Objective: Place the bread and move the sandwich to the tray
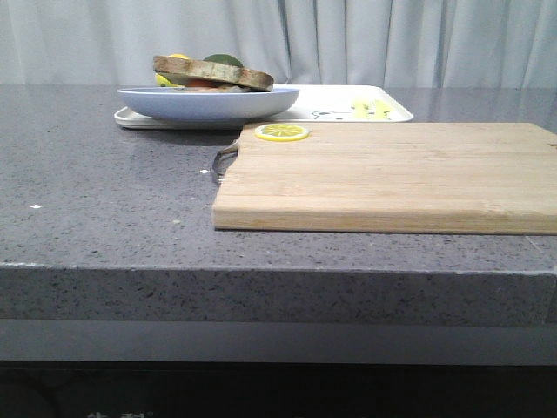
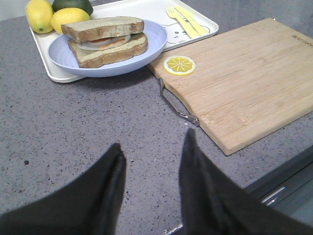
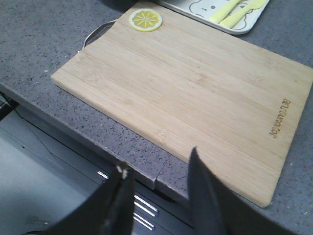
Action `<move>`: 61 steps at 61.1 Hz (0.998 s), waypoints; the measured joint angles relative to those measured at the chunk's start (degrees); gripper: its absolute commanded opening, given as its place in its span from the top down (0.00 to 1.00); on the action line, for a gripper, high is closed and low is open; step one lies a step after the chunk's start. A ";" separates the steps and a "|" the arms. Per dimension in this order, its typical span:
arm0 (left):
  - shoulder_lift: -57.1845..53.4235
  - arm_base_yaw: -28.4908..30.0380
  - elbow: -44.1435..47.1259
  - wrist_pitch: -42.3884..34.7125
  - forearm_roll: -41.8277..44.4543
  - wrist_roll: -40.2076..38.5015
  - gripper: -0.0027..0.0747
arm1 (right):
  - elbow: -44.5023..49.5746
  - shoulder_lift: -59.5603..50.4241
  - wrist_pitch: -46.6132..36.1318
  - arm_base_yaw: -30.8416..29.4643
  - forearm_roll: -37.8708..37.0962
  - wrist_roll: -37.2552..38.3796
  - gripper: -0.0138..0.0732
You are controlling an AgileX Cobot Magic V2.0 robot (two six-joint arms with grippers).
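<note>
Sandwich (image 2: pixel 105 41), egg between two brown-crusted slices, sits in a light-blue plate (image 2: pixel 154 46) on the white tray (image 2: pixel 146 10), well ahead of the left hand (image 2: pixel 151 164). Bamboo cutting board (image 3: pixel 195 93), engraved logo illegible, lies just ahead of the right hand (image 3: pixel 159 181). Both hands wide, empty, over speckled grey tabletop (image 2: pixel 73 122).

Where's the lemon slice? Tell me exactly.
In the front view the lemon slice lies flat on the far left corner of the cutting board, just above its metal handle and right beside the blue plate holding the sandwich.
</note>
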 measured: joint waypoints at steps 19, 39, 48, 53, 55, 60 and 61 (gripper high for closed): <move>0.00 -0.10 0.00 0.00 0.00 0.10 0.99 | 0.00 0.00 0.00 0.00 0.00 0.00 0.98; -8.28 3.96 5.04 -3.17 -0.91 0.22 0.99 | 0.00 0.00 0.11 0.00 0.00 0.00 0.98; -16.05 11.27 8.58 -4.57 -1.13 0.22 0.99 | 0.00 0.00 0.22 0.00 0.00 0.00 0.98; -18.50 14.70 9.79 -4.85 -1.13 0.22 0.99 | 0.00 0.00 0.22 0.00 0.00 0.00 0.98; -19.17 15.76 10.37 -5.30 -1.13 0.22 0.99 | 0.00 0.00 0.22 0.00 0.00 0.00 0.98; -20.91 17.69 12.31 -6.71 0.76 -3.20 0.99 | 0.00 0.00 0.22 0.00 0.00 0.00 0.98; -21.47 17.83 12.82 -6.98 2.08 -5.19 0.99 | 0.00 0.00 0.22 0.00 0.00 0.00 0.98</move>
